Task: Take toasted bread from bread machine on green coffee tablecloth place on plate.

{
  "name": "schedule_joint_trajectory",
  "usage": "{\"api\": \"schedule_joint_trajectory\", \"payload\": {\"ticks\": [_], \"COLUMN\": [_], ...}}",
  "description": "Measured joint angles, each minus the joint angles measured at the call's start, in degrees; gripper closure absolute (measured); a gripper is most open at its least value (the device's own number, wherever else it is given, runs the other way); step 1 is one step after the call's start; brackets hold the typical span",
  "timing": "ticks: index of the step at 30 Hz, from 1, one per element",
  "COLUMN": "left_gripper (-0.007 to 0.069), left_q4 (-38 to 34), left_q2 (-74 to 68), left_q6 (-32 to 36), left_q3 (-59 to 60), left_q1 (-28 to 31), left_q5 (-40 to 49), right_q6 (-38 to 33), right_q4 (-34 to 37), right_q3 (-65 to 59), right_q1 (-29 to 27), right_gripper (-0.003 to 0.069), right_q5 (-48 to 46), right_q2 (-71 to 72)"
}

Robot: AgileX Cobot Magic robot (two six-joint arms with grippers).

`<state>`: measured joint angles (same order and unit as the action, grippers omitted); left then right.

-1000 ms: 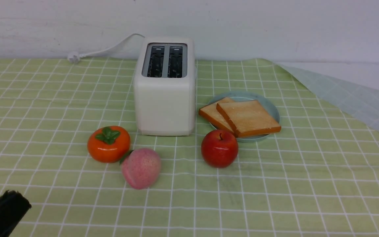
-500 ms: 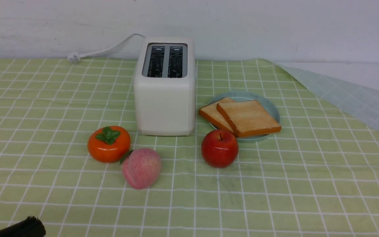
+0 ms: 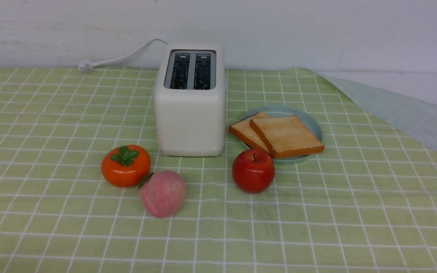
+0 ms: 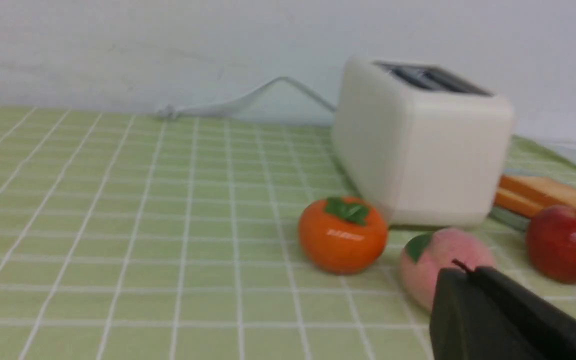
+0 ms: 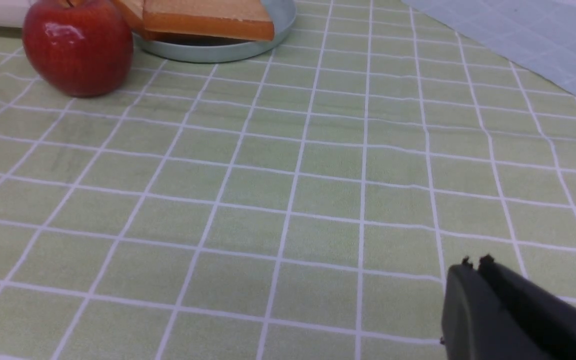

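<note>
Front view: both toast slices (image 3: 283, 135) lie flat on the plate (image 3: 314, 127), overlapping, just right of the bread machine (image 3: 190, 102), whose slots look empty; the task seems finished.
Left wrist view: left gripper (image 4: 460, 272) is clenched and holds nothing; the toast lies far ahead, beyond the peach (image 4: 443, 262).
Right wrist view: right gripper (image 5: 474, 263) is closed and empty; plate and apple (image 5: 78, 47) lie well ahead. This arm is on the plate's side.
</note>
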<state>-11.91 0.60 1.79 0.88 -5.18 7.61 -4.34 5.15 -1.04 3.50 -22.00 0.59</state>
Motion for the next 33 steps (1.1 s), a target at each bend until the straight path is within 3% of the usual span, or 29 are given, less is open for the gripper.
{"api": "schedule_joint_trajectory", "payload": {"ticks": [5,11,33], "left_gripper": [0.0637,0.0637,0.0635], "left_q4": [4.6,5.9,4.5], "left_q2": [0.0,0.0,0.0], "left_q6": [-7.6,-10.1,-10.3], "left_q3": [0.8,0.8,0.8], "left_q1": [1.0,1.0,1.0], "left_q5": [5.8,14.5,14.8], "right_q6": [0.0,0.0,0.0], "right_q4": [0.0,0.0,0.0], "right_q3": [0.0,0.0,0.0], "right_q1": [0.0,0.0,0.0], "right_gripper": [0.0645,0.0641,0.062], "right_q5": [0.0,0.0,-0.1], "right_q2": [0.0,0.0,0.0]}}
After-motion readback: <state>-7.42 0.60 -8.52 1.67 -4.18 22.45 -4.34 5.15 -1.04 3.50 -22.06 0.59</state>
